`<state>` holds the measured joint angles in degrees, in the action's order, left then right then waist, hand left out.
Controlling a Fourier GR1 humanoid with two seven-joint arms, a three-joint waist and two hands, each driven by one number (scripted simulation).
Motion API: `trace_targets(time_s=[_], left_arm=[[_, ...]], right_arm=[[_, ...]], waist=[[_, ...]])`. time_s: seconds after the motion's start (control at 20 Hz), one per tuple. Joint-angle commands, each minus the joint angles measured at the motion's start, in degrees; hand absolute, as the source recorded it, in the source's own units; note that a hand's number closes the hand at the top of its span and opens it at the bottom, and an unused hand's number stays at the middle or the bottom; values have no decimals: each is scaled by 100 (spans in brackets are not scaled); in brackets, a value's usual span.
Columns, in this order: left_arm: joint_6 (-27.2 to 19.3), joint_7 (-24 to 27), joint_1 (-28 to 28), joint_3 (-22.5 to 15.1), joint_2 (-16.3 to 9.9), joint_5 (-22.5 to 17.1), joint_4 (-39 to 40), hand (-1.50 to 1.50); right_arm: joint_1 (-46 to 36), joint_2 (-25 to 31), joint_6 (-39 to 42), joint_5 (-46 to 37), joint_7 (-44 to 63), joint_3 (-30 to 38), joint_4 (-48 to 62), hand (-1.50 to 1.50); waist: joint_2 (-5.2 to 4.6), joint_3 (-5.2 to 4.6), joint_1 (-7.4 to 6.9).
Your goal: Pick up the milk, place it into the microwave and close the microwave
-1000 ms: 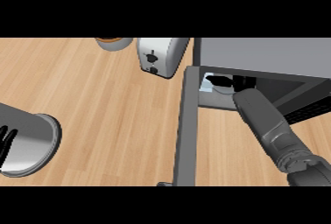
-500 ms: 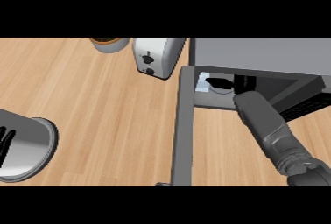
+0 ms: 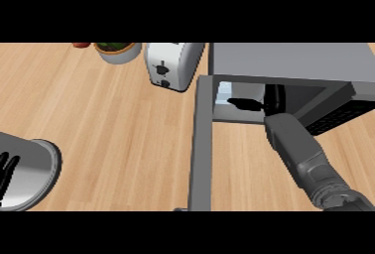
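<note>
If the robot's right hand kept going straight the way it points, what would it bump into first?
The right hand is inside the open microwave, pointing deeper in. Probably it would meet the microwave's back or side wall first. Depth is unclear, and I can only partly see the milk.

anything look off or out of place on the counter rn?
Nothing stands out. The microwave door hangs open with the right hand reaching inside; the milk is partly visible there. The toaster stands upright beside it, no spill on the counter. The left hand rests at the left edge.
</note>
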<state>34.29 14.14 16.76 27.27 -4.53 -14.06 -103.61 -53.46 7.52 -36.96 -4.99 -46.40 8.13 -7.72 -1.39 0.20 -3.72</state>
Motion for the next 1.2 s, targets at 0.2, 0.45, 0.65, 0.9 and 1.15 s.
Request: trace_targets(time_s=[0.2, 0.45, 0.65, 0.9, 1.15], left_arm=[[-69, -46, 125, -119, 124, 263, -245, -150], [662, -75, 745, -494, 240, -71, -513, -150], [679, -313, 870, -814, 433, -29, -826, -150], [718, -172, 562, -1190, 447, 269, -674, -150], [1069, -94, 763, -1489, 416, 571, -780, -150]], right_arm=[[584, -421, 911, 336, -606, 255, -352, -150], [1161, -480, 1733, 551, -1023, 373, -514, -150], [1463, -721, 2399, 472, -1037, 108, -815, -150], [2105, -747, 2870, 849, -1130, -192, -1359, -150], [3223, -751, 3100, 864, -1168, -649, -2300, -150]], waist=[[109, -14, 267], [142, -15, 313], [183, -21, 409], [191, -24, 426], [196, -29, 473]])
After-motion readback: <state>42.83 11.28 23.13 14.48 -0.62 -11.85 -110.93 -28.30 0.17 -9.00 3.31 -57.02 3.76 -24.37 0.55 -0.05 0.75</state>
